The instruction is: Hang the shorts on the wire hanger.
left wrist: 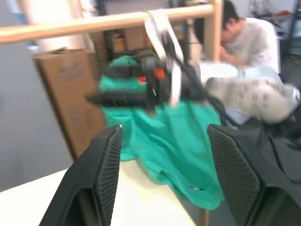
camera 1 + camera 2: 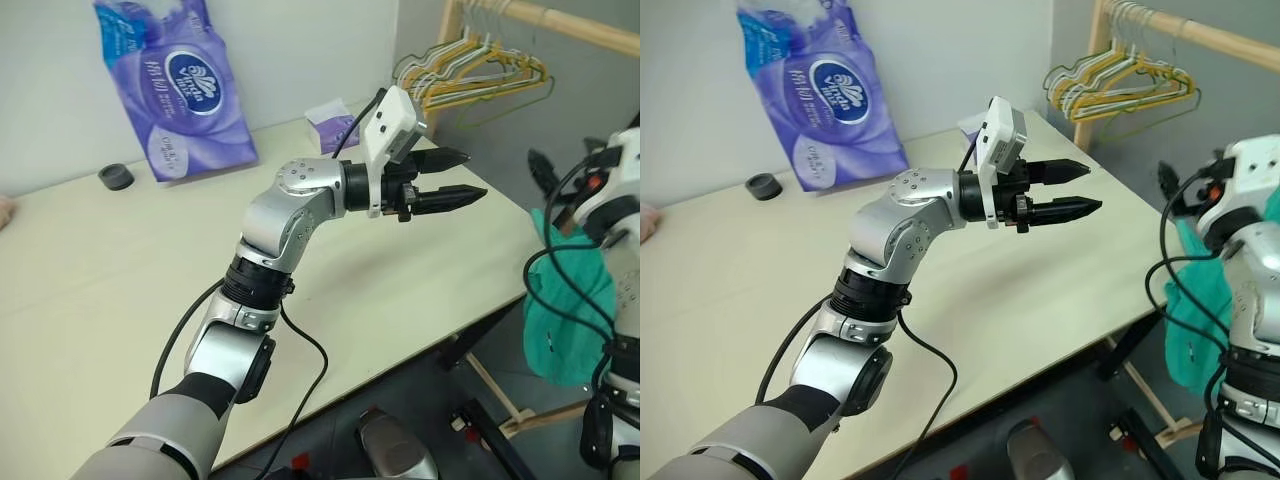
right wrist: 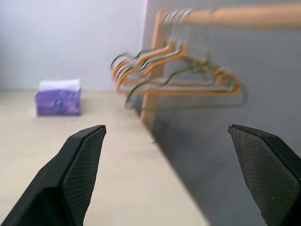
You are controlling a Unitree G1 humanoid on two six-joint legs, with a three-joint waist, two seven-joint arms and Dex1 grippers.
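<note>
The teal-green shorts (image 2: 565, 320) hang off the table's right edge, against my right arm; what holds them up I cannot tell. My right gripper (image 3: 167, 128) is open, its fingers spread wide with nothing between them, and it points toward the rail. The dark green wire hanger (image 3: 188, 107) hangs there, lowest in a bunch of yellow and white hangers (image 2: 470, 65). My left gripper (image 2: 476, 173) is open and empty above the table (image 2: 100, 280), pointing right at the shorts (image 1: 178, 141).
A purple tissue pack (image 2: 180, 85), a small purple tissue box (image 2: 335, 125) and a black cap (image 2: 116, 177) sit along the table's far side. The wooden rail (image 2: 570, 25) stands beyond the right corner. A cardboard box (image 1: 70, 94) and a person (image 1: 249, 33) are behind it.
</note>
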